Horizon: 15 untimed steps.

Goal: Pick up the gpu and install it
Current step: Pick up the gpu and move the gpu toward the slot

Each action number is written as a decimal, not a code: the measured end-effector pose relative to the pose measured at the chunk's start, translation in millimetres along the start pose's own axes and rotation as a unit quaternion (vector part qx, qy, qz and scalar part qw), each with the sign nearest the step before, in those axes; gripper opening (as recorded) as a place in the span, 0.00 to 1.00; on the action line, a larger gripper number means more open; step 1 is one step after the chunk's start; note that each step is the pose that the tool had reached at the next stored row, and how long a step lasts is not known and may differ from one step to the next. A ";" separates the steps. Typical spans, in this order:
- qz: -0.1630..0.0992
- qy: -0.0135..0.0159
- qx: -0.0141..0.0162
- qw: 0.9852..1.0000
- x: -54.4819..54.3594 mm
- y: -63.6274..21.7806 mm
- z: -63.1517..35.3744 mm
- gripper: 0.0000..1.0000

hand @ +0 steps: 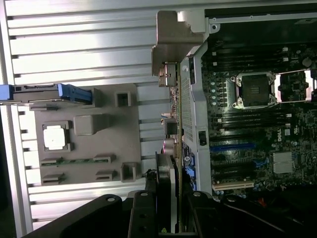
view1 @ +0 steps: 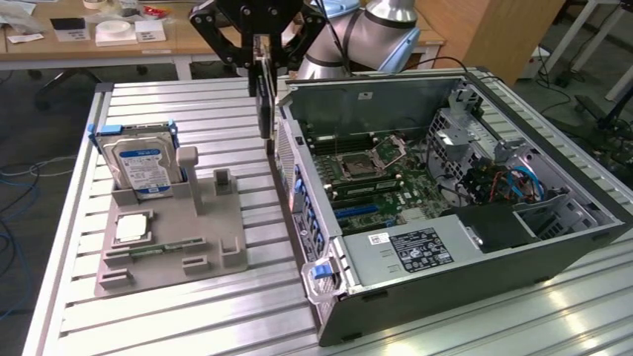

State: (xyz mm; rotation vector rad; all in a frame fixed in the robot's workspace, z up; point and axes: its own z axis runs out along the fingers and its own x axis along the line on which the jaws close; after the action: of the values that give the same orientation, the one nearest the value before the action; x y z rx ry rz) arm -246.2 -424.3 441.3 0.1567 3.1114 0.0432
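End effector [view1: 263, 65] clamps narrowly on the upright gpu [view1: 265, 111].

Tool [view1: 263, 63] upper part cropped; gpu [view1: 265, 111] top hidden.

Bright, even room light; glare streaks the aluminium table [view1: 583, 308], the computer case [view1: 475, 285] shadowed inside.

Silver-grey jointed robot arm [view1: 368, 35] bent forward; black two-fingered gripper [view1: 263, 59] points down, jaws clamped on thin dark grey card [view1: 264, 104].
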 end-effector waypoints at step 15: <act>0.001 0.000 0.000 1.000 -14.2 1.4 1.4 0.28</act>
State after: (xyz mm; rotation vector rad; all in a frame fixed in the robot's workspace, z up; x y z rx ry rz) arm -231.9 -424.3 440.3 0.1590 3.1110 0.0433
